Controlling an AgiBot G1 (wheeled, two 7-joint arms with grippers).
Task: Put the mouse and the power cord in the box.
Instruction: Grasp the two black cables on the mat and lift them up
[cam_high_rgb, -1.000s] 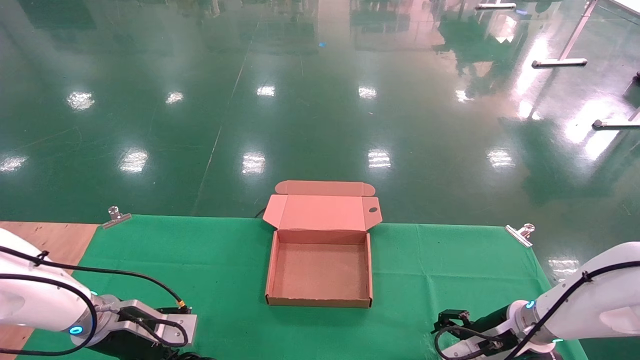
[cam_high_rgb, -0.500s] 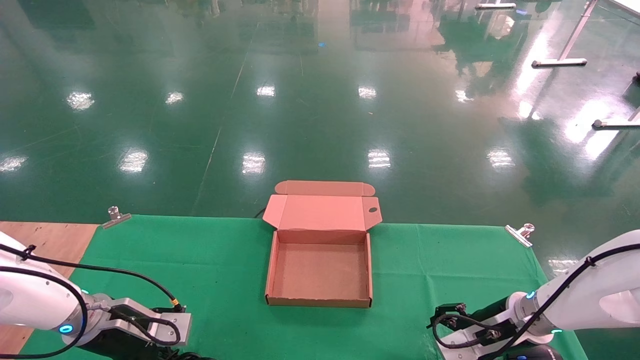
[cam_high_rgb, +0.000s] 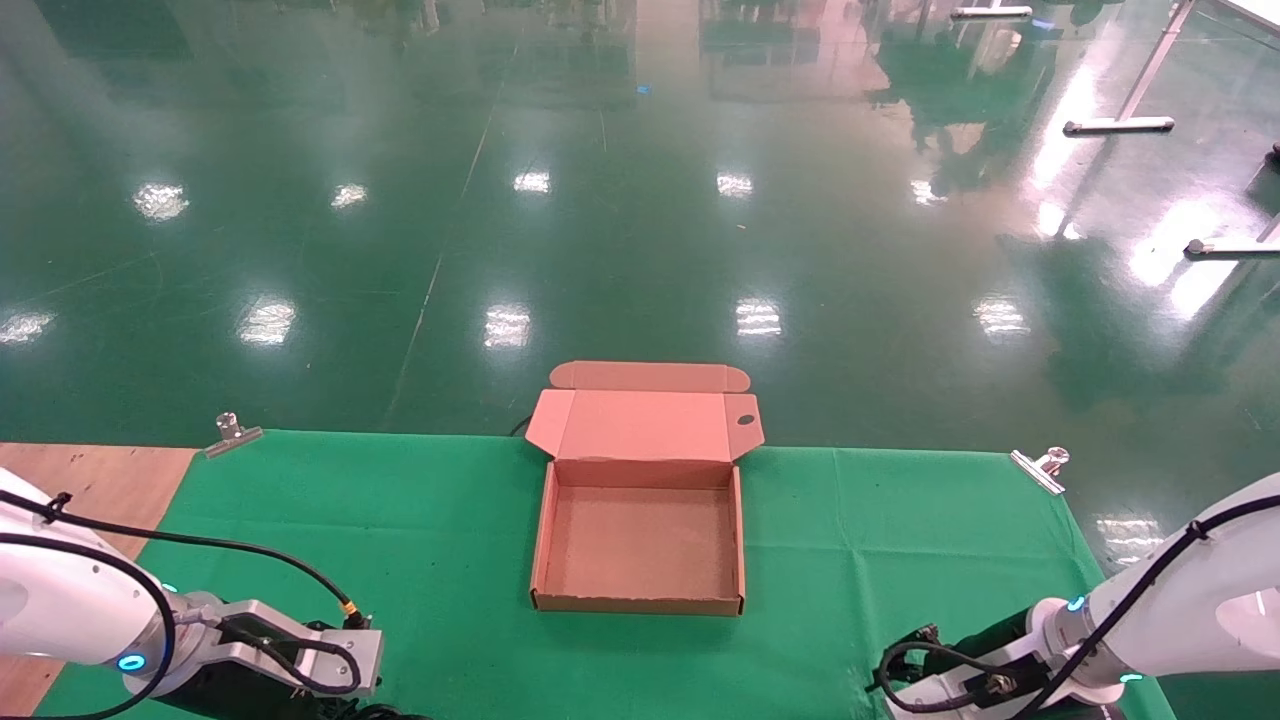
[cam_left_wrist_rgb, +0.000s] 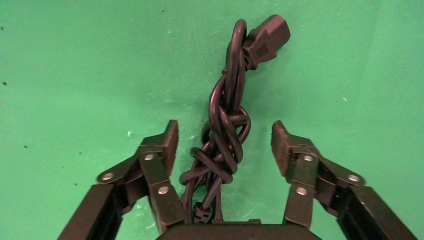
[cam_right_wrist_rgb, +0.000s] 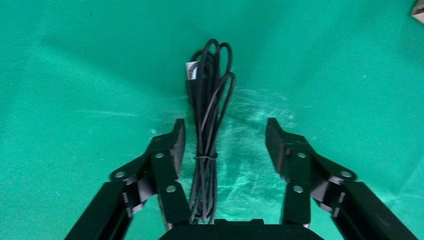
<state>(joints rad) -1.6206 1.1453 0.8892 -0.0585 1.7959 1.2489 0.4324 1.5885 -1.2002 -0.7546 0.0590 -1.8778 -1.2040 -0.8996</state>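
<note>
At the near left your left gripper (cam_left_wrist_rgb: 222, 142) is spread wide, with the knotted power cord (cam_left_wrist_rgb: 227, 127) lying on the green cloth (cam_left_wrist_rgb: 75, 65) between its fingers. Close on the thick knot, not on the plug. The box (cam_high_rgb: 640, 545) waits open in the middle. At the near right your right gripper (cam_right_wrist_rgb: 225, 137) is also spread, over a thin tied wire bundle (cam_right_wrist_rgb: 207, 130); the mouse is not visible.
</note>
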